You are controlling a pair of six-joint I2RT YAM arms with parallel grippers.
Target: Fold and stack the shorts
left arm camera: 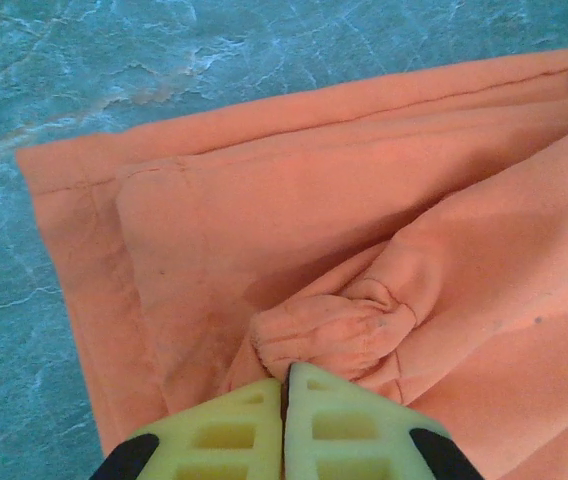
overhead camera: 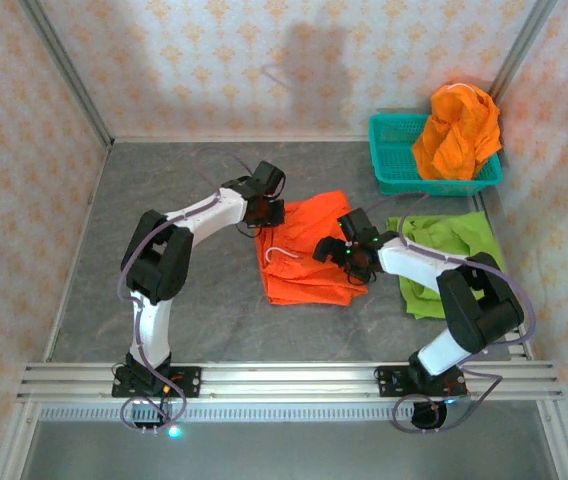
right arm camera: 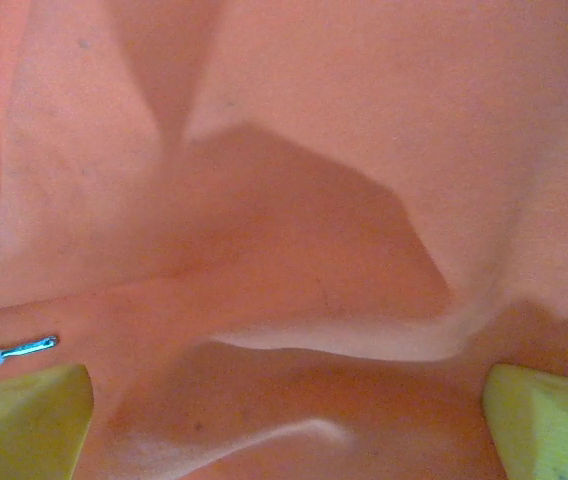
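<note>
Reaching inward from both sides, elbows bent high, wrists meeting over the orange shorts [overhead camera: 304, 262] spread on the middle of the grey table [overhead camera: 184, 300]. Pinching a bunched fold at the far left edge with the left gripper [left arm camera: 286, 395], fingers pressed together on cloth. Hanging low at the right edge with the right gripper [right arm camera: 284, 430], fingers [right arm camera: 24, 420] spread wide, orange fabric between. Flanked on the right by lime green shorts [overhead camera: 449, 245], with another orange pair [overhead camera: 457, 130] heaped in the teal basket [overhead camera: 389, 160].

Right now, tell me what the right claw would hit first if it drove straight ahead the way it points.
The orange shorts. The right claw is open, and orange cloth spans the whole gap ahead of it. It looks very close, though the exact depth is unclear.
</note>
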